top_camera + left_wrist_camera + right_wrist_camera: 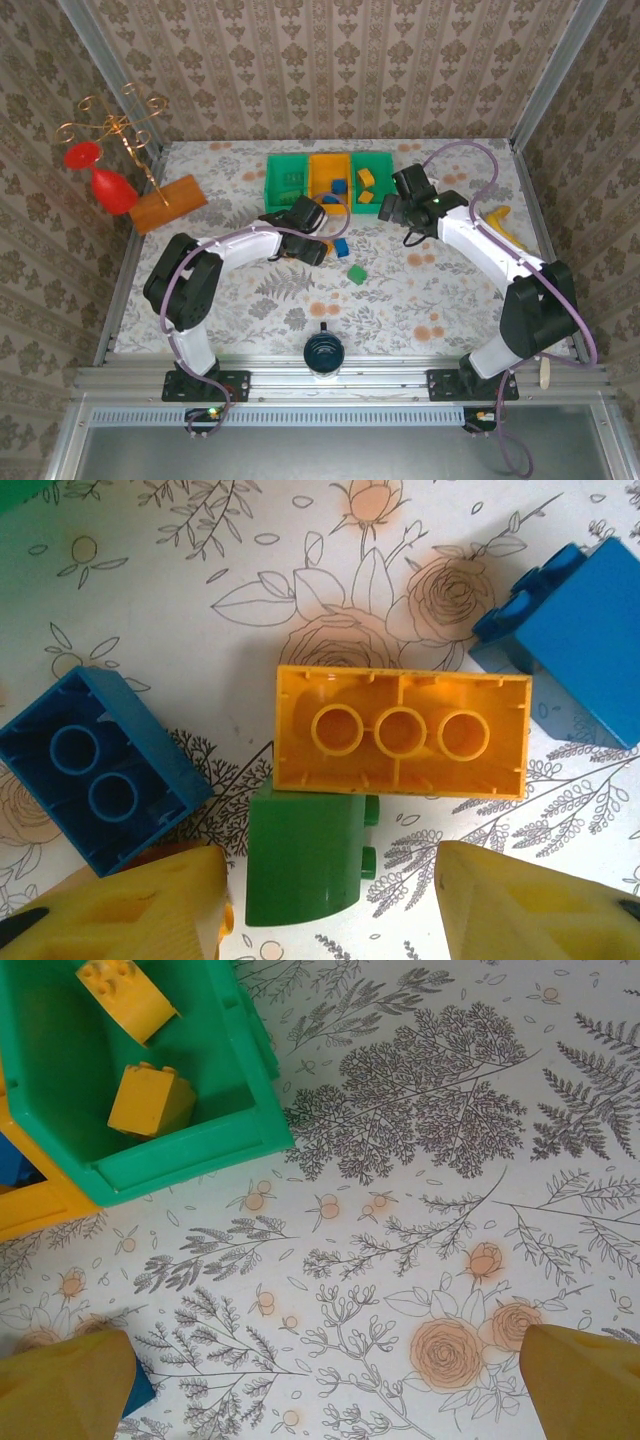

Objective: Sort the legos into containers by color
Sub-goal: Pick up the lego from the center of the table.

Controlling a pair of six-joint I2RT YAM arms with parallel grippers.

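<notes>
Overhead, the containers sat in a row at upper centre, with the left gripper just below them among loose legos and the right gripper beside the rightmost bin. From the left wrist, the jaws stood apart around a green brick, which lay below an upturned orange-yellow brick flanked by two blue bricks. From the right wrist, the jaws gaped wide over the flowered table, and the green bin at upper left held two yellow bricks.

Crowded legos (touching); open tablecloth
</notes>
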